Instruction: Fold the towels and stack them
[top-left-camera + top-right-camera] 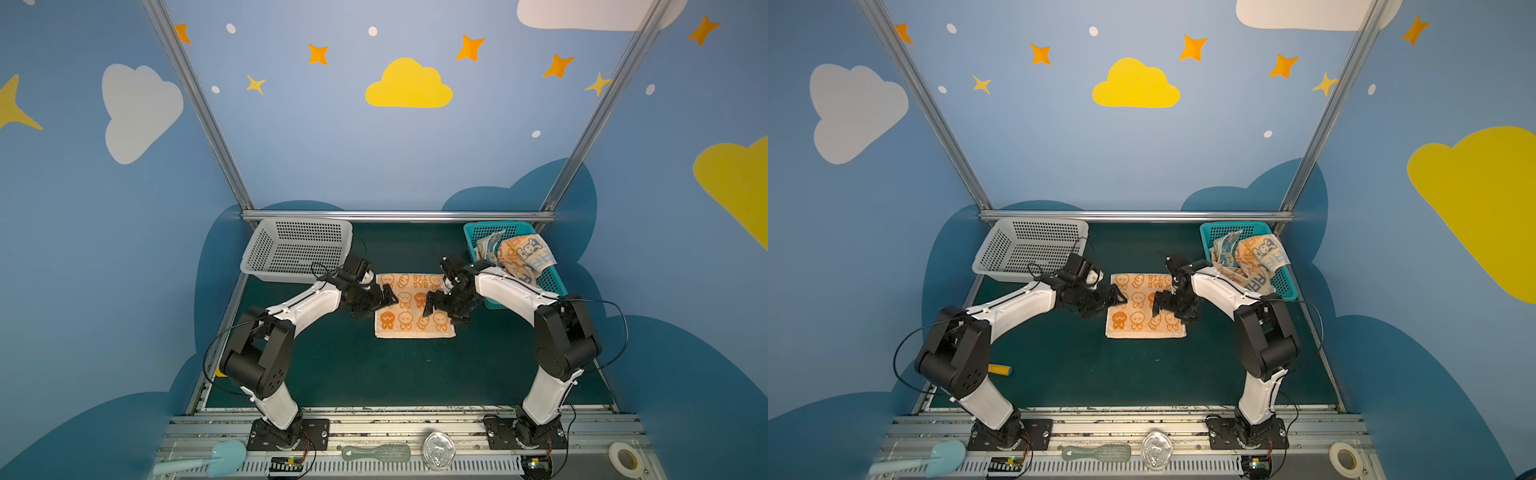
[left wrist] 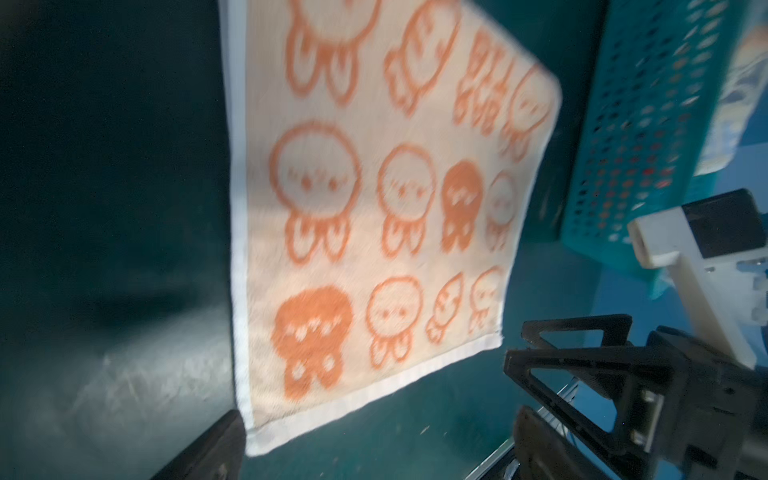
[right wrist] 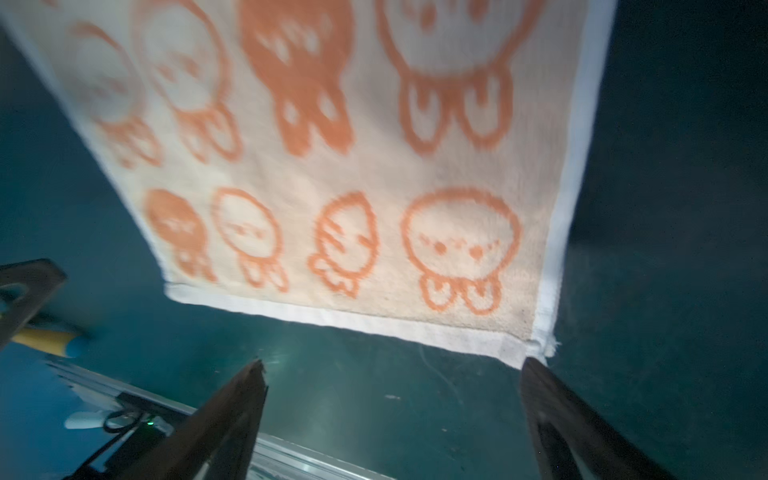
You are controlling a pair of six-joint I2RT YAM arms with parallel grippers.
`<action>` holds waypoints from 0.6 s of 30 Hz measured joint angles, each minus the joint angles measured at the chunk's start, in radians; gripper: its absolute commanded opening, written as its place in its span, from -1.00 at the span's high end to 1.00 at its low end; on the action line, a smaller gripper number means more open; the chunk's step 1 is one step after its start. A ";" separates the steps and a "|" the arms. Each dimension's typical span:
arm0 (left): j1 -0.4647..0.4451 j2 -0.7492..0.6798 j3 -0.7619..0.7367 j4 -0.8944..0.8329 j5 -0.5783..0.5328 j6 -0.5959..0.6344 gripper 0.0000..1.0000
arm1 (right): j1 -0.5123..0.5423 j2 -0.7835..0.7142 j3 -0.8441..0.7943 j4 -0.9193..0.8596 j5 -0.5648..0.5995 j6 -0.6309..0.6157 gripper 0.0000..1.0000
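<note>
An orange-and-cream bunny towel (image 1: 409, 316) (image 1: 1138, 320) lies flat on the green mat between the two arms. My left gripper (image 1: 387, 296) is open at the towel's left edge; in the left wrist view the towel's (image 2: 374, 208) near corner lies beside one finger of the left gripper (image 2: 378, 432). My right gripper (image 1: 429, 304) is open over the towel's right part, holding nothing. In the right wrist view the right gripper (image 3: 390, 365) hangs above the mat by the towel's (image 3: 353, 166) hem. Two more towels (image 1: 523, 259) lie crumpled in the teal basket (image 1: 494, 226).
A white perforated basket (image 1: 291, 249) stands at the back left, the teal basket (image 1: 1229, 228) at the back right. A yellow toy shovel (image 1: 1000, 369) lies by the left arm. On the front rail are a light blue spatula (image 1: 216, 457), a brush (image 1: 376, 453), a can (image 1: 438, 451) and a tape roll (image 1: 623, 459).
</note>
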 measured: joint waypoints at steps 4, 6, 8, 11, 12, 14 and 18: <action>0.027 0.111 0.238 -0.031 -0.002 0.019 -0.99 | -0.056 0.068 0.235 -0.023 -0.006 -0.024 -0.92; 0.037 0.180 0.333 -0.029 -0.001 0.022 -0.99 | -0.078 0.125 0.320 -0.022 -0.017 -0.025 -0.92; 0.046 0.245 0.397 -0.029 0.006 0.020 -0.99 | -0.097 0.187 0.376 -0.014 -0.036 -0.022 -0.92; 0.053 0.343 0.460 -0.030 0.012 0.011 -0.99 | -0.121 0.288 0.428 0.003 -0.067 -0.008 -0.92; 0.056 0.377 0.478 -0.033 0.014 0.009 -0.99 | -0.127 0.326 0.450 0.005 -0.075 -0.002 -0.92; 0.058 0.435 0.506 -0.037 0.014 0.006 -0.99 | -0.132 0.395 0.494 0.009 -0.091 0.005 -0.92; 0.064 0.505 0.528 -0.048 0.013 0.007 -0.99 | -0.142 0.502 0.568 0.020 -0.120 0.011 -0.92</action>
